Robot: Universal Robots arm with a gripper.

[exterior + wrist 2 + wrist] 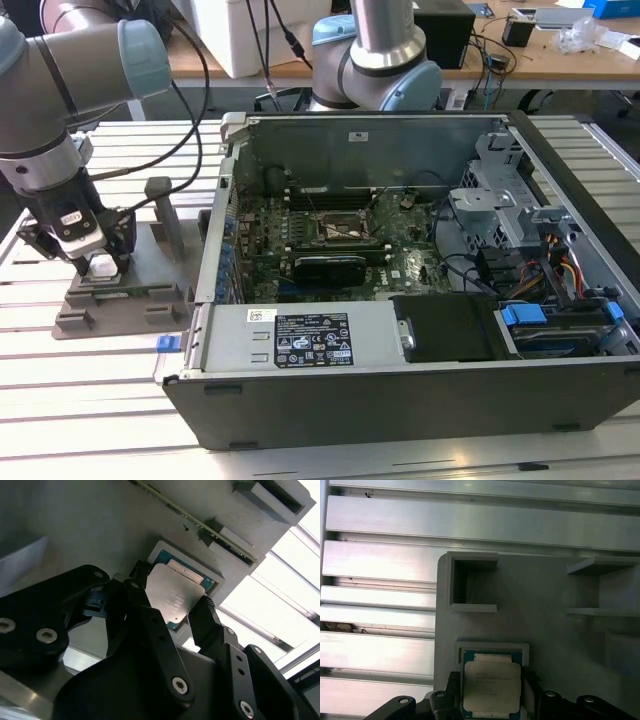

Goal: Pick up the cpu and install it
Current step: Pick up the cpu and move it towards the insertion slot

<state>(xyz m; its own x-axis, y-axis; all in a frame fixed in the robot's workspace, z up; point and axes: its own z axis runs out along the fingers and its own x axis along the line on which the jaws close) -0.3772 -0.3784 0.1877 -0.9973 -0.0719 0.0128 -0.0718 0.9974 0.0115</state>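
1. Your gripper (100,266) hangs low over the grey holder tray (150,300), at the exterior view's left, beside the open computer case (420,390).
2. The cpu (492,686) lies flat in the tray's square recess, silvery plate up.
3. The fingers (206,616) are parted a little wider than the chip, one on each side. In the first wrist view you can see a slim gap at both edges, so nothing is gripped.
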